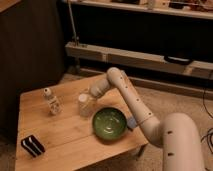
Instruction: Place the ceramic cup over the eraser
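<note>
Just beside the bowl [110, 123], on its left as the camera sees it, the cup [83, 106] is standing upright on the table [75, 142]. The gripper [90, 97] is sitting against the cup's upper part, on the side nearest the bowl's far rim. The gripper is standing partly open, but whether it is still closing, and whether it is holding the cup, cannot be told from this view. The eraser [33, 145] is lying uncovered, well apart from the bowl, toward the near left corner of the table. A bottle [51, 101] is standing beyond the cup on the same side of the bowl. Judged from this layout, the grasp on the cup is the step in hand, and transport is not yet under way. The next move is calling for a secure hold and a lift clear of the table. After that the cup is needing its mouth turned down, a path away from the bowl that avoids the bottle, and a lowering centred on the eraser.
</note>
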`<action>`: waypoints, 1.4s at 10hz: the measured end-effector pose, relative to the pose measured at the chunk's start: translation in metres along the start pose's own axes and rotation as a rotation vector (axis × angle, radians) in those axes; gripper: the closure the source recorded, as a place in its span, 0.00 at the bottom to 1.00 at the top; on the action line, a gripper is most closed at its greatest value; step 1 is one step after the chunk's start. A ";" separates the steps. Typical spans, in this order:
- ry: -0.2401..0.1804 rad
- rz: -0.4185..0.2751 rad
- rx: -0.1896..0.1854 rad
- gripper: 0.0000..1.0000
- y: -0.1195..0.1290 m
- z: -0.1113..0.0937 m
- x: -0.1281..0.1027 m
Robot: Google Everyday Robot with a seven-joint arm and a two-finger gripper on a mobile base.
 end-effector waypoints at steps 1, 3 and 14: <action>0.004 0.004 0.020 0.70 -0.003 0.002 0.001; 0.013 0.002 0.049 0.88 -0.009 0.003 0.005; 0.106 -0.133 0.171 1.00 -0.067 -0.017 0.128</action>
